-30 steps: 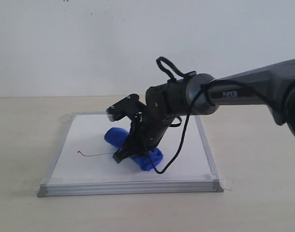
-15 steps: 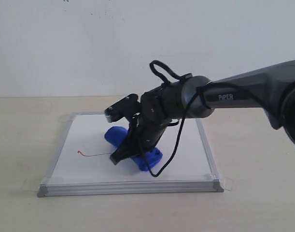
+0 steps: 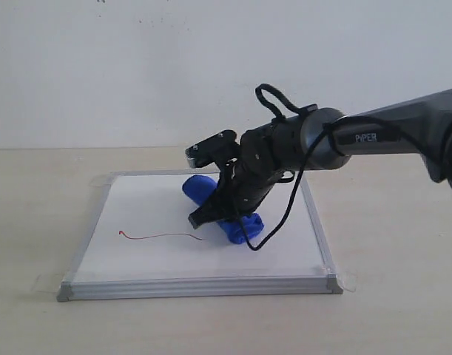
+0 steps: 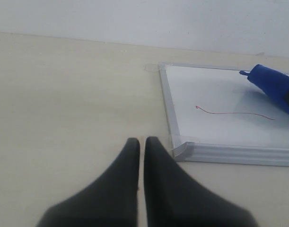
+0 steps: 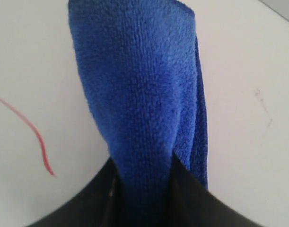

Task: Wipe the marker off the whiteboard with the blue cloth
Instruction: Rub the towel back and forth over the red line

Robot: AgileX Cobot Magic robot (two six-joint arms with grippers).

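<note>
The whiteboard (image 3: 148,203) is laid flat on the beige worktop (image 3: 388,303), with clear tape (image 3: 348,281) seen at its near right corner. The blue cloth (image 3: 198,188) is found on the board, about midway between the left and right edges and nearer the far edge, slanted from the far edge toward the near right corner. It is clamped by the right gripper (image 3: 209,214): in the right wrist view the two black fingers (image 5: 187,194) are pressed into either side of the roll (image 5: 135,94), so the jaws are held partly apart by the cloth between them and nothing else is gripped. The cloth is pressed on the white surface (image 5: 248,71). The marker (image 3: 159,237) is seen as a thin wavy red line in the near left part of the board, its small hook toward the left edge and its other end just beside the cloth, not touching; a strip of bare board is seen between the line (image 5: 33,135) and the cloth. A black cable (image 3: 283,218) is hung from the right arm over the board. The left gripper (image 4: 141,142) is held over bare worktop just off the board's corner (image 4: 182,149), fingers brought together to a thin slit, nothing held. From that view the cloth (image 4: 272,82) and the line (image 4: 234,113) are both seen on the board (image 4: 215,90).
</note>
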